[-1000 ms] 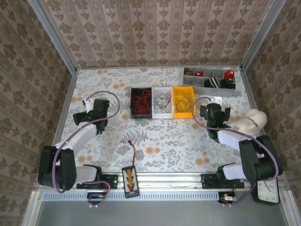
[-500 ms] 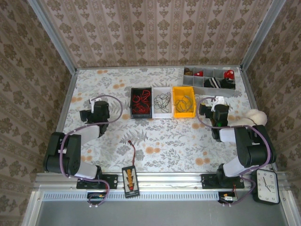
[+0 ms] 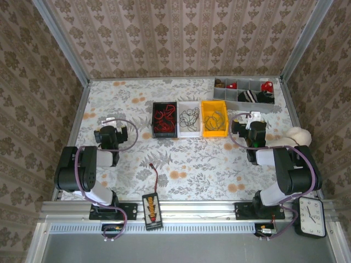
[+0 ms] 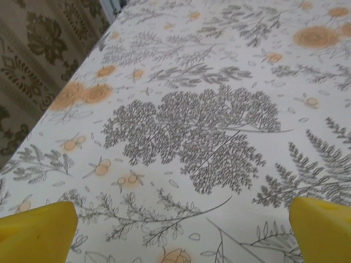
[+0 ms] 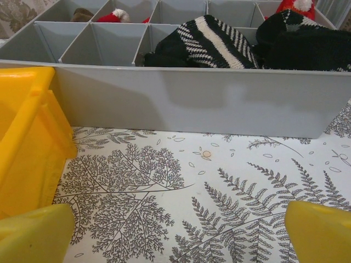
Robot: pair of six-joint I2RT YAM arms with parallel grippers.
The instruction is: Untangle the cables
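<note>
left end effector spread wide, empty | right end effector likewise | cables: tangling unclear

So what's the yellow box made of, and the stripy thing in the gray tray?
The yellow box looks like hard plastic: smooth, slightly shiny, with molded edges. The stripy thing looks like knitted fabric, maybe wool: soft, with ribbed stitches.

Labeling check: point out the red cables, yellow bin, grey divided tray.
red cables (image 3: 164,116), top external view, middle of bundle
yellow bin (image 3: 214,135), top external view, near rim
grey divided tray (image 5: 186,104), right wrist view, front wall
</note>
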